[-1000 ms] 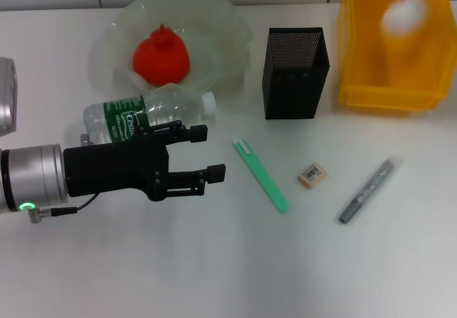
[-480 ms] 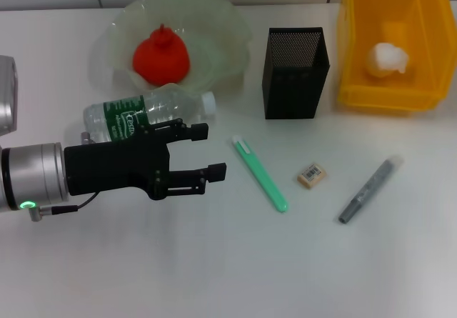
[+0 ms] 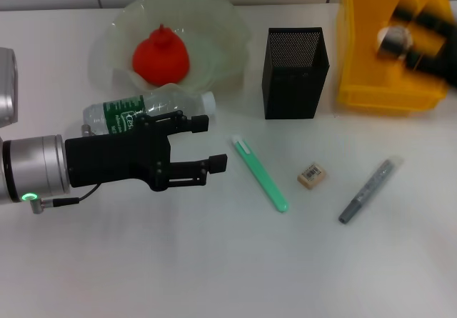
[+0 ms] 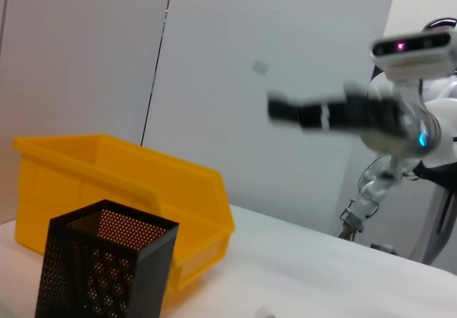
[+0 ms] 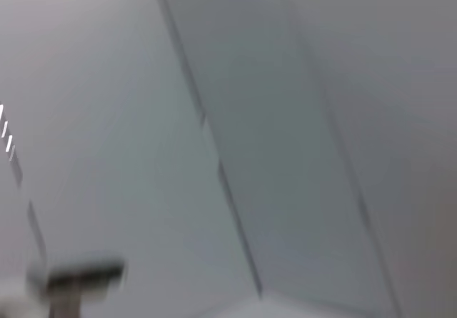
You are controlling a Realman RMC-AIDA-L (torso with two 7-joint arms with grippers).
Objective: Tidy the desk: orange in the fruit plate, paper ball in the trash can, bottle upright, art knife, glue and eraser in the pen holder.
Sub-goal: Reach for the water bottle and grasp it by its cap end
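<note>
Head view: the orange (image 3: 161, 57) sits in the fruit plate (image 3: 228, 25); the bottle (image 3: 146, 112) lies on its side just behind the left gripper (image 3: 207, 145), whose fingers are spread, empty, probably lined up to right it. The right gripper (image 3: 421, 32) blurs over the trash can (image 3: 385, 93) (grip unreadable), hiding most of the paper ball (image 3: 389, 41). Art knife (image 3: 260, 174), eraser (image 3: 312, 174) and glue (image 3: 368, 190) lie before the pen holder (image 3: 294, 75). Left wrist view: pen holder (image 4: 103, 268) beside trash can (image 4: 121, 189). Right wrist view: only blur.

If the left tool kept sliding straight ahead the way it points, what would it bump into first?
Probably the green knife. The left tool, open beside the lying bottle, points across the table toward it. The tool may be above the table, so it might pass over.
</note>
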